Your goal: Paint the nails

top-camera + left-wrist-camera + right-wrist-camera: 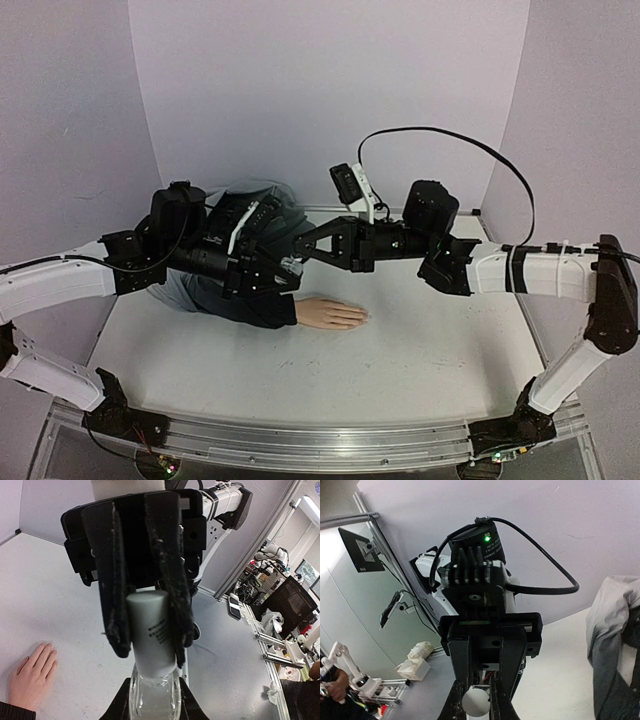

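Above the table [440,350], mid-air: left gripper [154,686] clamped on clear bottle [150,702], right gripper [152,645] pinching its white cap [146,615] (loosened or not, cannot tell). Mannequin hand [330,313] palm-down on the table beneath, well apart; nails [45,649] at its finger ends, too small to resolve.

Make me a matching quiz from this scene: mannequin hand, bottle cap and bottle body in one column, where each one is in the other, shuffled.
Things:
1. mannequin hand
2. bottle cap
3. bottle body

Places:
A. clamped by the right gripper
B. lying flat on the table
C. held in the left gripper

Pairs: 1-B, 2-A, 3-C.
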Controlling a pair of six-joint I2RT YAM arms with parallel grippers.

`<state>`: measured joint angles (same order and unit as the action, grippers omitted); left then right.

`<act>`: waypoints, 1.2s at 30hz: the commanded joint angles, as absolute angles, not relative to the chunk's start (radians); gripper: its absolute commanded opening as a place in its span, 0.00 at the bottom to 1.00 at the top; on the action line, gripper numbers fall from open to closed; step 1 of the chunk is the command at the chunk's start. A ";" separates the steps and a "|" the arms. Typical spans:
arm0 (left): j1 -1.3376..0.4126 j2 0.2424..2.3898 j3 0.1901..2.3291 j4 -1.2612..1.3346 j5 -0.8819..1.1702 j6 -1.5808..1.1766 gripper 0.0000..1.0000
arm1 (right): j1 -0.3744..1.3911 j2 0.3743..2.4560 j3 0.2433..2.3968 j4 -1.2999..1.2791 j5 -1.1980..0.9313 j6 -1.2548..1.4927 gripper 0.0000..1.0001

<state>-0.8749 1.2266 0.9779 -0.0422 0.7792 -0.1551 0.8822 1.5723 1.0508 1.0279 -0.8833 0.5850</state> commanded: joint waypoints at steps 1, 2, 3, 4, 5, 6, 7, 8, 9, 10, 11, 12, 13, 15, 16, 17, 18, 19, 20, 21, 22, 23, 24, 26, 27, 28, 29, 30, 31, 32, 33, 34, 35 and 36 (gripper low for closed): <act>-0.870 1.212 1.021 0.014 0.712 -0.130 0.00 | 0.894 1.597 1.103 1.127 -0.911 0.596 0.00; -0.870 1.210 1.023 0.012 0.679 -0.127 0.00 | 0.895 1.605 1.103 1.126 -0.909 0.597 0.00; -0.870 1.208 1.027 0.012 0.641 -0.123 0.00 | 0.896 1.614 1.103 1.125 -0.904 0.600 0.00; -0.870 1.205 1.028 0.012 0.593 -0.121 0.00 | 0.895 1.623 1.102 1.124 -0.897 0.604 0.00; -0.869 1.202 1.029 0.012 0.554 -0.115 0.00 | 0.897 1.632 1.101 1.124 -0.894 0.609 0.00; -0.870 1.197 1.032 0.012 0.512 -0.103 0.00 | 0.897 1.640 1.103 1.122 -0.887 0.614 0.00; -0.870 1.195 1.038 0.012 0.474 -0.081 0.00 | 0.899 1.647 1.106 1.109 -0.872 0.612 0.00; -0.870 1.192 1.042 0.011 0.426 -0.063 0.00 | 0.902 1.655 1.114 1.080 -0.847 0.603 0.00; -0.871 1.189 1.043 0.012 0.362 -0.050 0.00 | 0.908 1.661 1.128 1.027 -0.812 0.586 0.00; -0.871 1.188 1.046 0.012 0.269 -0.033 0.00 | 0.913 1.670 1.145 0.966 -0.765 0.574 0.00; -0.871 1.191 1.049 0.012 0.205 -0.012 0.00 | 0.920 1.688 1.172 0.900 -0.716 0.559 0.00; -0.871 1.194 1.053 0.012 0.141 0.011 0.00 | 0.930 1.706 1.206 0.815 -0.657 0.545 0.00; -0.871 1.201 1.057 0.012 0.084 0.040 0.00 | 0.942 1.727 1.247 0.717 -0.575 0.540 0.00; -0.871 1.215 1.067 0.012 -0.047 0.069 0.00 | 0.981 1.767 1.337 0.527 -0.381 0.548 0.00; -0.871 1.225 1.074 0.012 -0.094 0.074 0.00 | 1.005 1.781 1.376 0.460 -0.264 0.573 0.00; -0.871 1.237 1.080 0.012 -0.128 0.074 0.00 | 1.032 1.787 1.392 0.430 -0.174 0.612 0.00; -0.871 1.245 1.083 0.012 -0.150 0.068 0.00 | 1.057 1.788 1.390 0.433 -0.108 0.653 0.00; -0.871 1.256 1.086 0.013 -0.159 0.061 0.00 | 1.088 1.790 1.384 0.457 -0.024 0.713 0.00; -0.871 1.265 1.085 0.014 -0.156 0.052 0.00 | 1.121 1.793 1.381 0.487 0.023 0.739 0.00; -0.871 1.273 1.087 0.014 -0.152 0.043 0.00 | 1.154 1.798 1.384 0.510 0.050 0.752 0.00; -0.871 1.279 1.085 0.014 -0.145 0.035 0.00 | 1.167 1.806 1.392 0.524 0.056 0.762 0.00; -0.871 1.283 1.082 0.014 -0.137 0.028 0.00 | 1.170 1.811 1.400 0.530 0.048 0.765 0.00; -0.871 1.284 1.076 0.012 -0.128 0.020 0.00 | 1.170 1.811 1.404 0.533 0.044 0.759 0.03; -0.871 1.279 1.059 0.012 -0.105 0.009 0.00 | 1.171 1.788 1.396 0.534 0.069 0.735 0.11; -0.871 1.272 1.049 0.012 -0.092 0.009 0.00 | 1.169 1.771 1.385 0.535 0.085 0.722 0.15; -0.871 1.265 1.036 0.012 -0.082 0.009 0.00 | 1.170 1.740 1.372 0.535 0.103 0.704 0.18; -0.871 1.255 1.025 0.012 -0.072 -0.005 0.00 | 1.168 1.710 1.357 0.535 0.121 0.685 0.21; -0.871 1.246 1.013 0.012 -0.063 -0.020 0.00 | 1.168 1.681 1.340 0.535 0.139 0.667 0.28; -0.871 1.238 1.001 0.012 -0.054 -0.027 0.00 | 1.166 1.647 1.320 0.535 0.157 0.651 0.37; -0.871 1.232 0.992 0.011 -0.050 -0.034 0.00 | 1.163 1.612 1.297 0.536 0.173 0.633 0.45; -0.871 1.225 0.981 0.009 -0.049 -0.042 0.00 | 1.161 1.576 1.276 0.536 0.192 0.616 0.53; -0.872 1.218 0.971 0.009 -0.052 -0.053 0.00 | 1.159 1.538 1.242 0.535 0.214 0.598 0.61; -0.871 1.216 0.964 0.009 -0.050 -0.062 0.00 | 1.156 1.502 1.213 0.535 0.236 0.580 0.68; -0.871 1.210 0.959 0.008 -0.043 -0.068 0.00 | 1.152 1.464 1.184 0.536 0.263 0.559 0.75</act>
